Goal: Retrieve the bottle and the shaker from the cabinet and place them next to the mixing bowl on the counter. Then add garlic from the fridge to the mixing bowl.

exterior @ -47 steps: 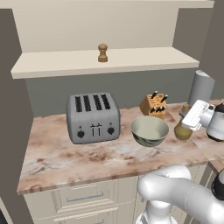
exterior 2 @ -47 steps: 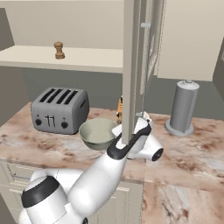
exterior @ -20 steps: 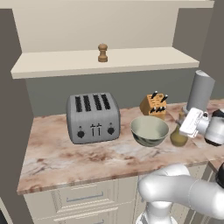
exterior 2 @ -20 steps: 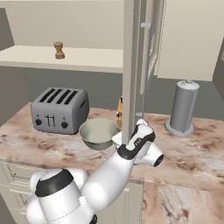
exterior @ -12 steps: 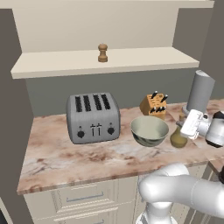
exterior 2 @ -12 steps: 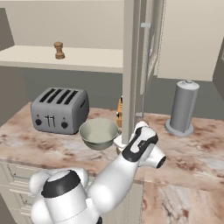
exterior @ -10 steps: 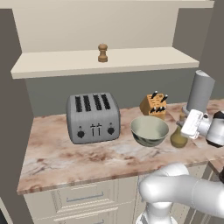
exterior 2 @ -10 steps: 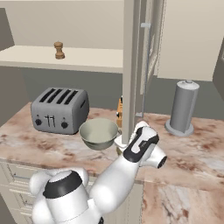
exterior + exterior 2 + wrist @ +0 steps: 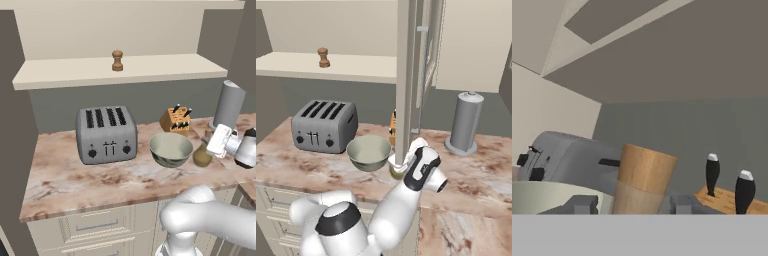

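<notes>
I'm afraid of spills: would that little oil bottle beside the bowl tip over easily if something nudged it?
Probably not easily: the bottle has a wide, rounded base on the counter. Its slim neck, gripped by the gripper, raises it somewhat. It looks like glass, so likely slippery and breakable.

To your left of the toaster (image 9: 106,134) the counter (image 9: 75,180) lay bare. The mixing bowl (image 9: 171,148), bottle (image 9: 202,155) and knife block (image 9: 176,120) crowded the right end, and the grey canister (image 9: 228,105) closed it off. On the cabinet (image 9: 165,67) shelf, the shaker (image 9: 117,60) left room either side.
</notes>
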Available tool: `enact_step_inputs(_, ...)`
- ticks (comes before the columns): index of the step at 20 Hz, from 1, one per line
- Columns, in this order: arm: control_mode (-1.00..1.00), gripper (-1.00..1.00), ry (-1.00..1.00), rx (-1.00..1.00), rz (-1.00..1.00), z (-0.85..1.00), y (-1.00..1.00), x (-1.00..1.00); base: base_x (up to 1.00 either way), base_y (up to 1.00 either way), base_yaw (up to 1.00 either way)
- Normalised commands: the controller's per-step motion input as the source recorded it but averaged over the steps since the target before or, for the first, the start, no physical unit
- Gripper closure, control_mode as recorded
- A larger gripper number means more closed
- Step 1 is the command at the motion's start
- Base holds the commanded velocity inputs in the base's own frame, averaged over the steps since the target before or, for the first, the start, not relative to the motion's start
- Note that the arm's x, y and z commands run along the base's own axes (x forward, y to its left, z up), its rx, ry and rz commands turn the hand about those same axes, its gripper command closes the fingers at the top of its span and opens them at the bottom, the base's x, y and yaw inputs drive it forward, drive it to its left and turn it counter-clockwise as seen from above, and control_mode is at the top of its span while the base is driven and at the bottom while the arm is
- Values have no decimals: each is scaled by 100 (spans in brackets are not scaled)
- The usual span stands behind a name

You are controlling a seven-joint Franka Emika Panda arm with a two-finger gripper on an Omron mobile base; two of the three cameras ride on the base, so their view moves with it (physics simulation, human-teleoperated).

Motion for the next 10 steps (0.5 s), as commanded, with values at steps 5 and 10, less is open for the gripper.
enact_step_inputs(5,-100,100,1,8,0,0,0,38,0,0,0)
enact_step_inputs(10,-100,100,4,1,0,-5,-17,32,0,0,0)
